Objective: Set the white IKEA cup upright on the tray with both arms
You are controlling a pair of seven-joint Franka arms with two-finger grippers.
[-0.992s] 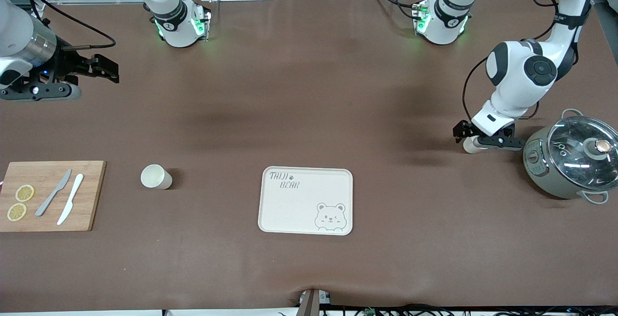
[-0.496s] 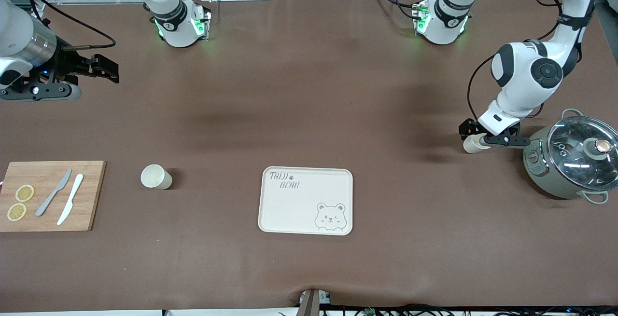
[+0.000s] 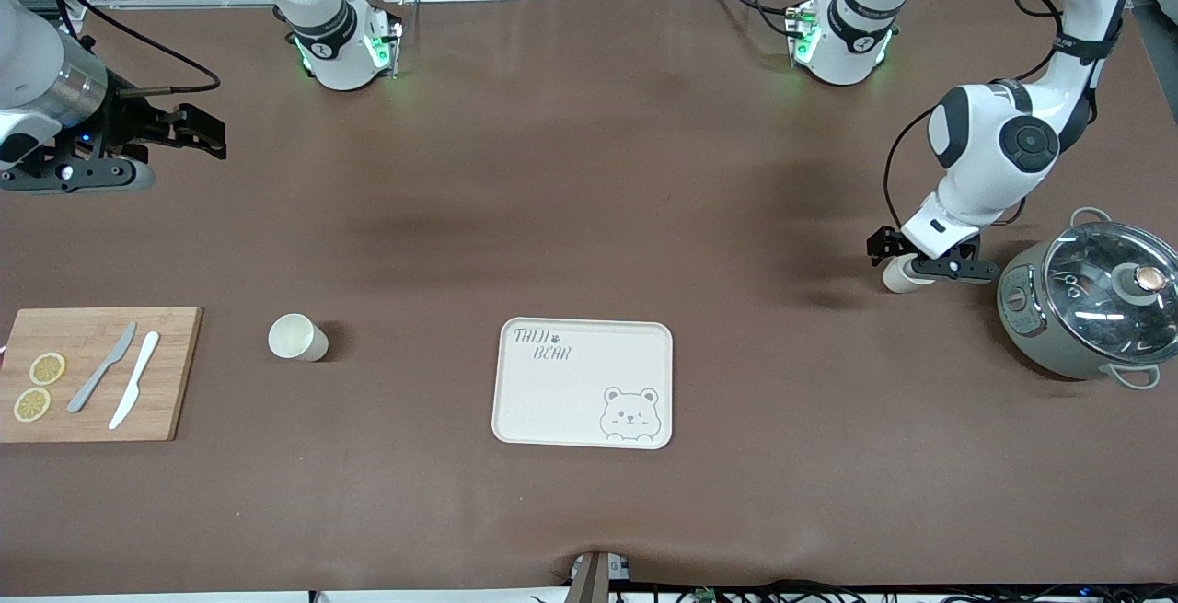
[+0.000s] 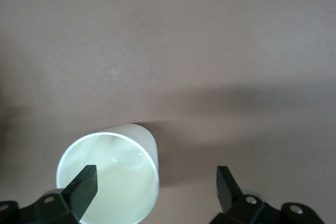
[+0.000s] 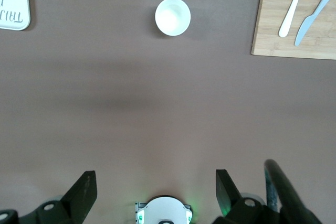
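we take the tray (image 3: 583,383) as our landmark: it lies flat on the brown table (image 3: 571,170), bare, with the bear face at the corner nearer the front camera and toward the left arm's end.

toward the left arm's end of the table from the tray, and a little farther from the front camera, we see a white cup (image 3: 901,274) standing upright, just beside a grey-green pot with a glass lid (image 3: 1089,300). the left pincer (image 3: 906,258) is down at this cup. in the left wrist view its fingers are spread wide; one fingertip (image 4: 84,186) sits over the rim of the cup (image 4: 109,177) and the other stands clear on the bare table, so the cup is off centre between them and not clamped. whether that one fingertip touches the rim we cannot tell.

toward the right arm's end from the tray, at about the same depth, we see a second white cup (image 3: 296,338), upright and alone on the table. past it, at the table's end, is a wooden cutting board (image 3: 97,373) carrying a grey knife (image 3: 101,367), a white knife (image 3: 134,392) and two lemon slices (image 3: 39,386).

the right pincer (image 3: 189,132) hangs in the air over the table's right-arm end, well apart from the tray, waiting. its fingers are spread and hold nothing; its wrist view looks down on the second cup (image 5: 172,17), the board and a corner of the tray (image 5: 13,3).
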